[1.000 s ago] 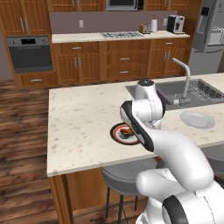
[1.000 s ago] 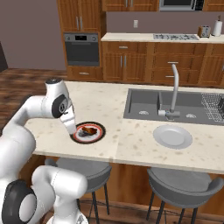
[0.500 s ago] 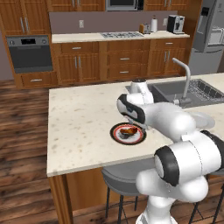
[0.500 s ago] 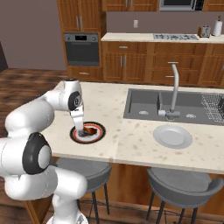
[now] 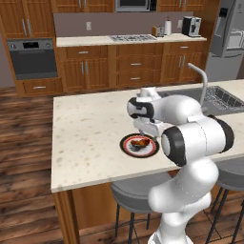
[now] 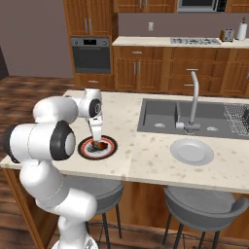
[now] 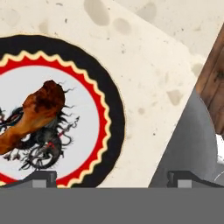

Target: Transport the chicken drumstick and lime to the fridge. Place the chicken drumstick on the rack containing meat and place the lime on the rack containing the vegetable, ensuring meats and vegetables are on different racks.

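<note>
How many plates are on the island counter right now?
2. The patterned plate with the chicken drumstick sits near the counter's front edge under the gripper; a plain grey plate lies in front of the sink. None seem hidden.

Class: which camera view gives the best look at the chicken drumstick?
The hand view: the chicken drumstick appears large on the patterned plate. In the left base view and right base view it is a small brown shape.

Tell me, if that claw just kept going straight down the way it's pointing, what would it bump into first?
Probably the decorated plate, near its black rim, or the counter just beside it. The gripper points down past the chicken drumstick, which lies off to one side, so it would likely miss it. Depth is hard to judge.
</note>
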### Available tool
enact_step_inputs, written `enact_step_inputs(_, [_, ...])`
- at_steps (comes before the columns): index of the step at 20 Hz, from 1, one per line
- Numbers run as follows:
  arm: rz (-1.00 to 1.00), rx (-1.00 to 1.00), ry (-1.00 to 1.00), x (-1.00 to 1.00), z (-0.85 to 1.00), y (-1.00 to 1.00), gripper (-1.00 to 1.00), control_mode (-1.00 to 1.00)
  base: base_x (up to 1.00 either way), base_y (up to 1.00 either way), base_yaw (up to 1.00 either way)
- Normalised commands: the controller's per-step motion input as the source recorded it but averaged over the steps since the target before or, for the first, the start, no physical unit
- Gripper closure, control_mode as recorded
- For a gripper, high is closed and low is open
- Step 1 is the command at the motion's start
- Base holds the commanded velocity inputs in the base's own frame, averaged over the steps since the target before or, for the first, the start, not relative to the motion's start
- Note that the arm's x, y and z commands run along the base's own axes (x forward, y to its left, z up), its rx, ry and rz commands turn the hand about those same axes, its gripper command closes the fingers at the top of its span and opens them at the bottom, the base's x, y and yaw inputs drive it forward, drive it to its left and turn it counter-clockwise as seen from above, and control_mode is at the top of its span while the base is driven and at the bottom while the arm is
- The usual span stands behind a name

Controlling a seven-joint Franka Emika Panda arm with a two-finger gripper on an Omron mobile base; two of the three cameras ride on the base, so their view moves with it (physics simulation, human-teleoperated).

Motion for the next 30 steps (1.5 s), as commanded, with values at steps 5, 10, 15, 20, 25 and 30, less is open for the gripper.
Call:
enact_step_inputs(5, [0.0, 0.0, -0.05, 0.03, -0.45, 0.0, -1.0, -1.0, 0.0, 0.0, 0.0])
enact_step_inputs(10, [0.0, 0.0, -0.18, 0.0, -0.41, 0.0, -1.0, -1.0, 0.0, 0.0, 0.0])
enact_step_inputs(15, [0.0, 0.01, -0.16, 0.0, -0.26, 0.0, -1.0, -1.0, 0.0, 0.0, 0.0])
enact_step_inputs(20, [0.0, 0.02, -0.06, 0.03, -0.2, 0.0, -1.0, -1.0, 0.0, 0.0, 0.0])
enact_step_inputs(25, [0.0, 0.04, 0.0, 0.14, 0.0, 0.0, -1.0, -1.0, 0.0, 0.0, 0.0])
enact_step_inputs(30, [0.0, 0.04, 0.0, 0.0, 0.02, 0.0, -1.0, -1.0, 0.0, 0.0, 0.0])
